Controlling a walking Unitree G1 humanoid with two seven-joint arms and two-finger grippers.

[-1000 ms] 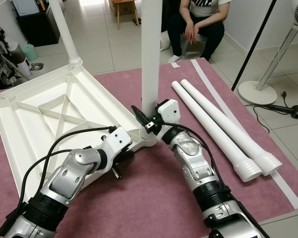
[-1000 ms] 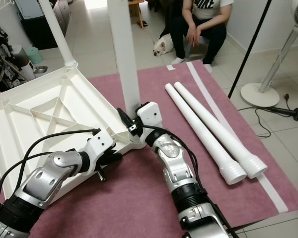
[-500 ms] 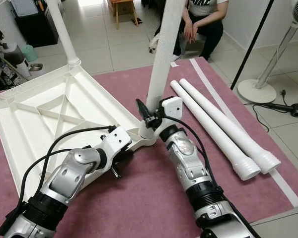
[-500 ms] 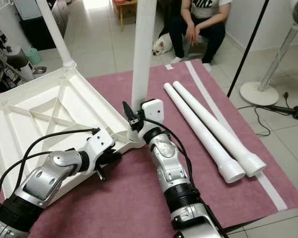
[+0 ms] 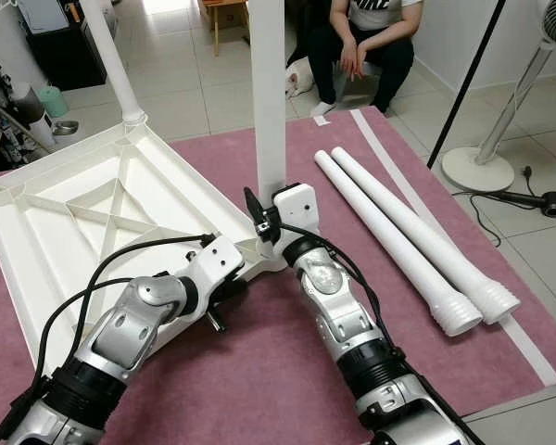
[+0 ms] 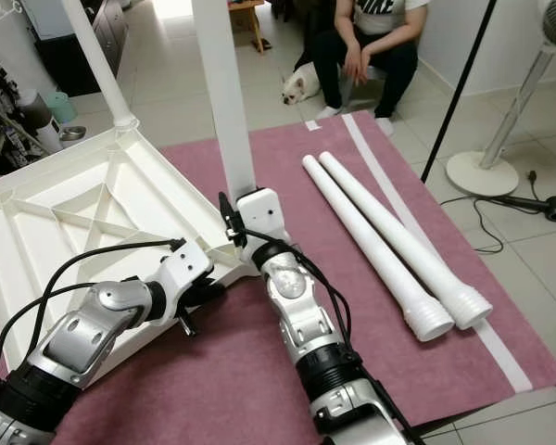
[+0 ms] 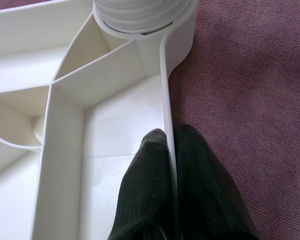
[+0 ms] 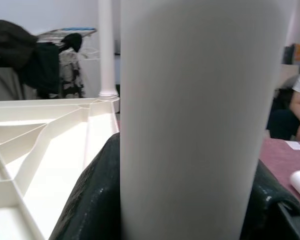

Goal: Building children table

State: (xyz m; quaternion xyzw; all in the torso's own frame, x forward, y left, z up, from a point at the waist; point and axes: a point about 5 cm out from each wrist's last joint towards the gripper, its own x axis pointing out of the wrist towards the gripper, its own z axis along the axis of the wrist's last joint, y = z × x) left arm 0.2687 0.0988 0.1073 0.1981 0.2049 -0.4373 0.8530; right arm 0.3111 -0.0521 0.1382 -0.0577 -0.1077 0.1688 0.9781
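The white table top [image 5: 93, 213] lies upside down on a maroon rug. One white leg [image 5: 111, 56] stands in its far corner. A second leg [image 5: 268, 102] stands upright in the near corner socket [image 7: 140, 15], and my right gripper [image 5: 264, 222] is shut on its base, with black fingers [image 8: 95, 200] on either side of it. My left gripper [image 5: 224, 301] is shut on the table top's rim just beside that socket; its two fingers [image 7: 145, 185] pinch the thin rim wall. Two loose legs [image 5: 386, 234] lie side by side on the rug to the right.
A person [image 5: 366, 37] sits on a low seat behind the rug, with a small dog [image 5: 298, 76] beside them. A fan stand [image 5: 486, 158], a black pole [image 5: 463, 74] and a hair dryer [image 5: 547, 204] stand at the right. Clutter [image 5: 18, 102] fills the far left.
Half a second ago the held leg leaned to the right; it now stands upright again, and my right wrist has shifted a little left. My left gripper has stayed on the rim.
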